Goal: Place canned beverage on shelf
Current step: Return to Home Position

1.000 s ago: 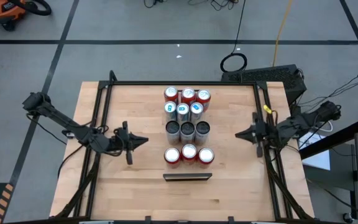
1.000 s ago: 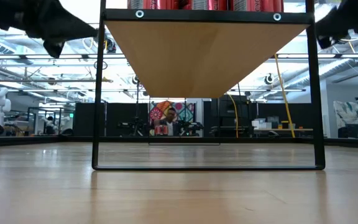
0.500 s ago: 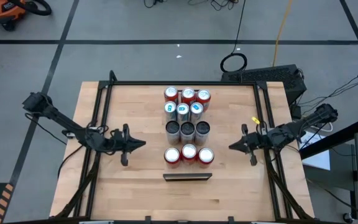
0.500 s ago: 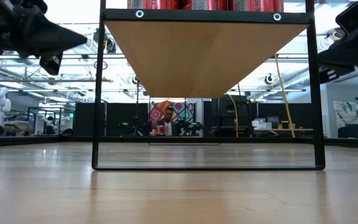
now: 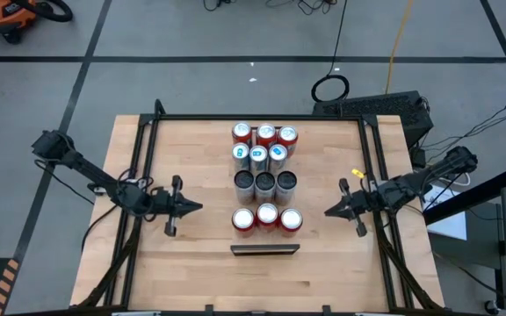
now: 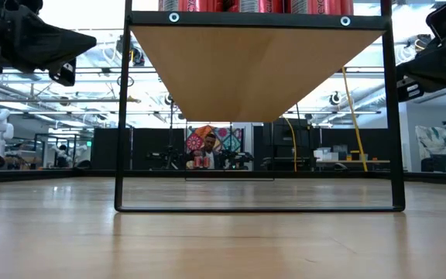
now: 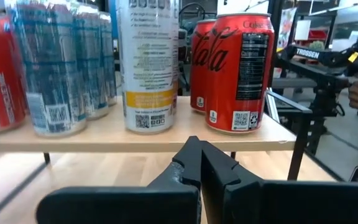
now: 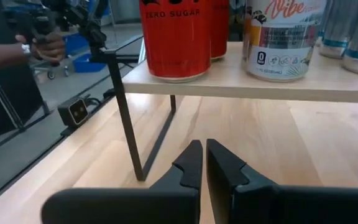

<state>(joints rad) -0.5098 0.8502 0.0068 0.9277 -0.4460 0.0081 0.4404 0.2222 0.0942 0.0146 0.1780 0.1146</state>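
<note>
Twelve cans (image 5: 264, 183) now fill the shelf (image 7: 104, 135), four rows of three from its far end down to its dark strip (image 5: 265, 249). I see no can standing anywhere off that board. As I judge it, the placing is finished and only the retreat to rest remains.

What has changed over the last second is only my arms. Both have slid along the outside of the shelf toward its dark-strip end, the right one farther than the left. The cans on the shelf have not stirred in that time.

My left gripper (image 5: 198, 208) now hangs off the shelf's left long side, about level with the row of red cans (image 5: 267, 219) nearest the strip, and clear of the board. Its fingers (image 7: 188, 162) are pressed tip to tip, clenched on nothing and touching neither can nor shelf.

My right gripper (image 5: 328, 211) sits opposite it, off the shelf's right long side and level with the same red row, also clear of the board. Its fingers (image 8: 191, 162) show only a hairline seam between them, so I call it closed, and it holds nothing either.
</note>
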